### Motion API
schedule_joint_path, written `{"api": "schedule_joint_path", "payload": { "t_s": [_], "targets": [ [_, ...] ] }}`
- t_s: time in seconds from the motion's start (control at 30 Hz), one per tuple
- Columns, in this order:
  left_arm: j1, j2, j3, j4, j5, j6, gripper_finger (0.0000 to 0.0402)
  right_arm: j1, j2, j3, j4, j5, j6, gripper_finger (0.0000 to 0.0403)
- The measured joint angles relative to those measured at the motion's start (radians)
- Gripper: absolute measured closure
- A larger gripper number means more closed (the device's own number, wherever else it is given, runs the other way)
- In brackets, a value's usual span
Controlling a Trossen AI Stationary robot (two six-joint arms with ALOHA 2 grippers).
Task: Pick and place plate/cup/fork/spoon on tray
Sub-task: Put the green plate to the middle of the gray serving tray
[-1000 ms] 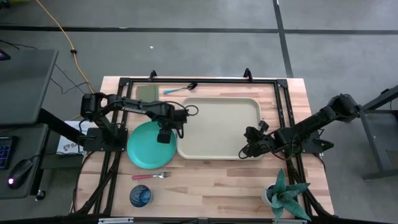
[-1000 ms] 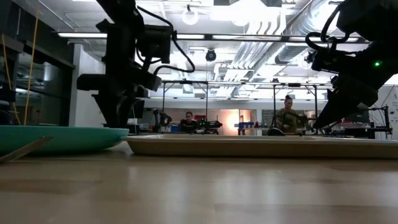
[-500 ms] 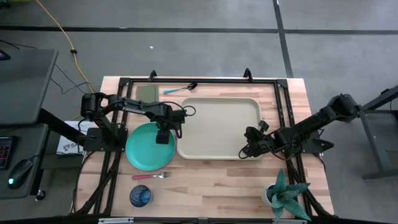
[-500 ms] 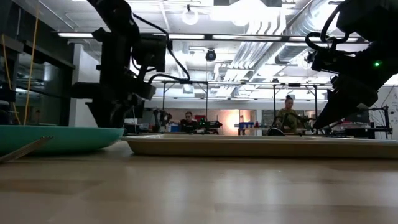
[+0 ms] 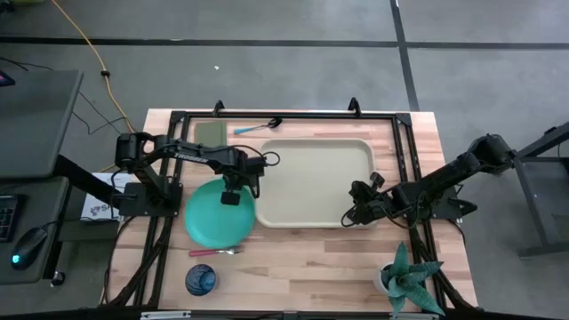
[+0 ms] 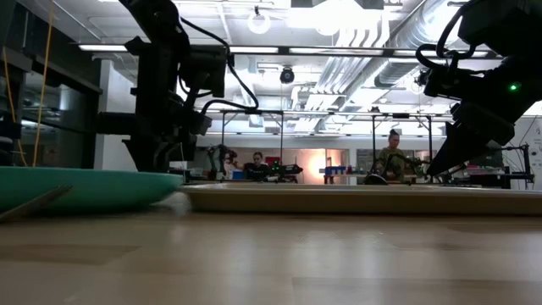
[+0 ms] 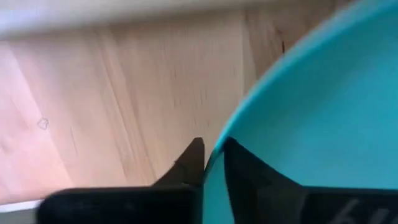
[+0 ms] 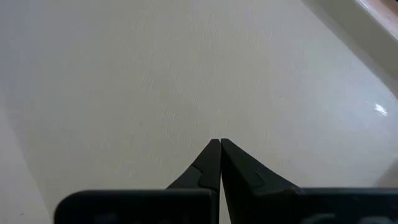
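My left jaws point(image 7: 212, 163) pinch the plate point(image 5: 219, 213) rim; next, lift it onto the tray point(image 5: 313, 182); right jaws point(image 8: 220, 163) closed, empty.

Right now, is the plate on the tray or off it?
Off, mostly: the plate sits on the table with its rim just overlapping the tray edge. The left gripper pinches its rim; the low view suggests that side is slightly raised.

Grey floor point(image 5: 293, 22) with dark seams, yellow cable point(image 5: 84, 43) (trailing left), bright ceiling lights point(image 6: 258, 21), exposed ducts point(image 6: 373, 59)
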Motion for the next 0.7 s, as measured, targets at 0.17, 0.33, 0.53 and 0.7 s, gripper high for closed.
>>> {"api": "schedule_joint_path", "payload": {
  "t_s": [0.17,0.33,0.53,0.7],
  "targets": [
    [0.000,-0.023,0.002,0.014,-0.012,-0.023,0.0390,0.000,0.000,0.000,0.000,0.000,0.000,0.0403],
    [0.000,-0.092,0.052,-0.055,-0.016,-0.052,0.0399,0.000,0.000,0.000,0.001,0.000,0.000,0.0403],
    [-0.009,-0.206,0.175,-0.150,0.004,-0.077,0.0401,0.000,0.000,0.000,0.020,-0.001,-0.016,0.0403],
    [-0.007,-0.251,0.314,-0.122,-0.023,-0.106,0.0401,0.003,-0.062,0.000,0.102,0.010,-0.112,0.0403]
  ]
}}
